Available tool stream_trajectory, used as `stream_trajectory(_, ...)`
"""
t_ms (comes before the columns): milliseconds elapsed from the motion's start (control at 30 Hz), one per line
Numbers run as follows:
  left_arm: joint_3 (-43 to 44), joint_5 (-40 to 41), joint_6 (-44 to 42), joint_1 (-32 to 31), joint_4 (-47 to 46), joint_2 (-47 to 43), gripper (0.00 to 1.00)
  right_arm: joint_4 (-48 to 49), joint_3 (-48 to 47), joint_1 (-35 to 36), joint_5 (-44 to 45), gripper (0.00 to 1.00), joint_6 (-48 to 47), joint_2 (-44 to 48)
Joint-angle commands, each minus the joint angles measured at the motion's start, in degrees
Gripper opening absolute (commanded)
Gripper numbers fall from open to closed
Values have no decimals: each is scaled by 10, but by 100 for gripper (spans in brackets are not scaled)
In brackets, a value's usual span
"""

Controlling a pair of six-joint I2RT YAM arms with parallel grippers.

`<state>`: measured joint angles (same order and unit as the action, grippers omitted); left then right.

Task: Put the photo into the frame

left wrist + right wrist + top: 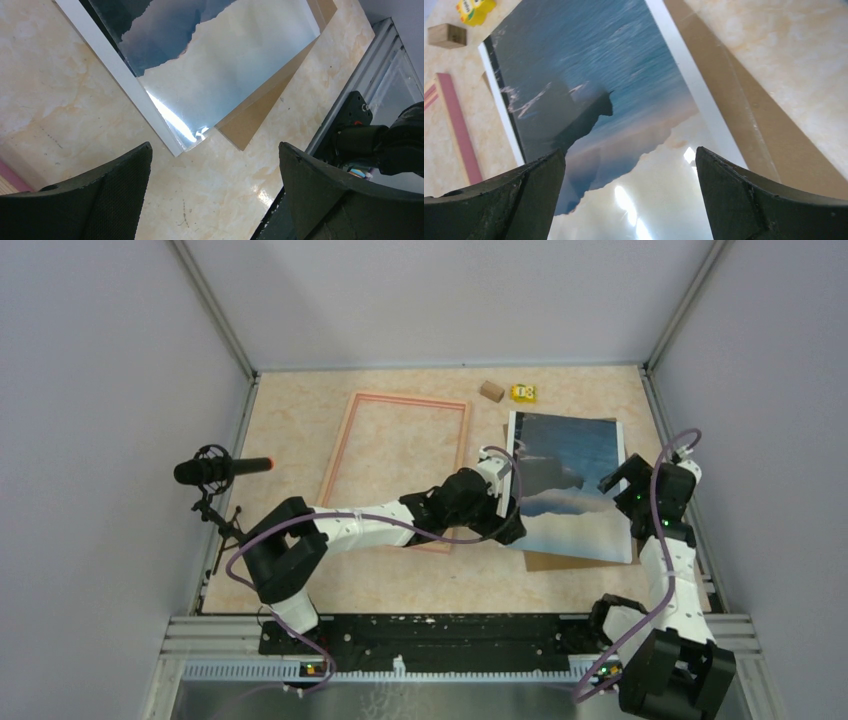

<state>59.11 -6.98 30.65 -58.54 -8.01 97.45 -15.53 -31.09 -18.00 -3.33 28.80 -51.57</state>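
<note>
The photo [570,480] lies face up on the right half of the table, dark blue sky at the far end and pale white-blue at the near end. The frame [410,398], thin pinkish wood, lies flat to its left with bare table inside its rails. My left gripper [512,505] hovers open over the photo's left edge; its wrist view shows the photo's [225,60] near corner just ahead of the gripper [215,146], with nothing between the jaws. My right gripper [625,502] stands open over the photo's right side, and in its wrist view the gripper [630,151] has the photo [599,75] below it.
A brown backing board [550,562] lies under the photo and sticks out at its near and right edges [724,100]. A small wooden block [491,390] and a yellow toy [523,392] sit at the far edge. A microphone [220,470] stands at the left.
</note>
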Motion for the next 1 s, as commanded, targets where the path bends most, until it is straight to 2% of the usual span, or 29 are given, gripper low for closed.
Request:
stream_trajectory(0, 49, 128, 59, 0, 30, 7, 99, -43, -7, -15, 75, 99, -24, 5)
stream_trajectory(100, 65, 179, 82, 4, 64, 14, 99, -48, -12, -35, 71, 99, -13, 0)
stream_trajectory(167, 70, 183, 93, 7, 74, 18, 99, -50, -15, -43, 72, 99, -7, -9)
stream_trajectory(267, 75, 129, 68, 7, 65, 27, 99, -53, -14, -54, 70, 99, 4, -28)
stream_trajectory(400, 43, 44, 46, 7, 2, 29, 99, -40, 2, -94, 48, 99, 43, -56)
stream_trajectory(567, 59, 12, 21, 9, 9, 59, 99, -15, 22, -112, 19, 99, 71, -69)
stream_trajectory(800, 61, -32, 16, 11, -8, 94, 99, -7, 19, -116, 75, 99, 45, -82)
stream_trajectory(967, 63, -63, 28, 18, -21, 116, 99, 3, 22, -119, 68, 99, 46, -92)
